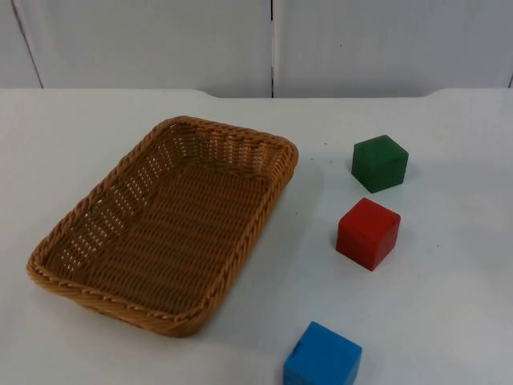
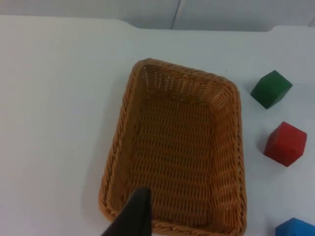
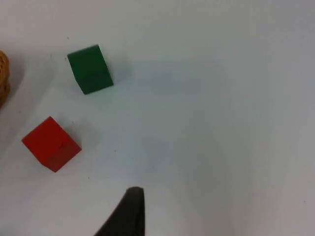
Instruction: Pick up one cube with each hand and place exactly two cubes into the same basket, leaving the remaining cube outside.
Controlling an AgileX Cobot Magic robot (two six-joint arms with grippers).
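Note:
A woven brown basket [image 1: 172,122] lies on the white table left of centre, with nothing inside it. To its right stand a green cube [image 1: 379,163] and, nearer, a red cube [image 1: 368,233]. A blue cube [image 1: 322,357] sits at the table's front edge. All three cubes are outside the basket. My left gripper [image 2: 133,216] hangs high, short of the basket's [image 2: 239,147] near end, with the green cube [image 2: 271,89], red cube [image 2: 285,143] and blue cube [image 2: 295,228] off to its side. My right gripper [image 3: 128,216] hangs over bare table beside the red cube [image 3: 50,143] and green cube [image 3: 90,69].
The grey partition wall [image 1: 272,44] closes off the table's far side. White table [image 1: 449,265] stretches to the right of the cubes. A sliver of the basket's rim [image 3: 3,73] appears in the right wrist view.

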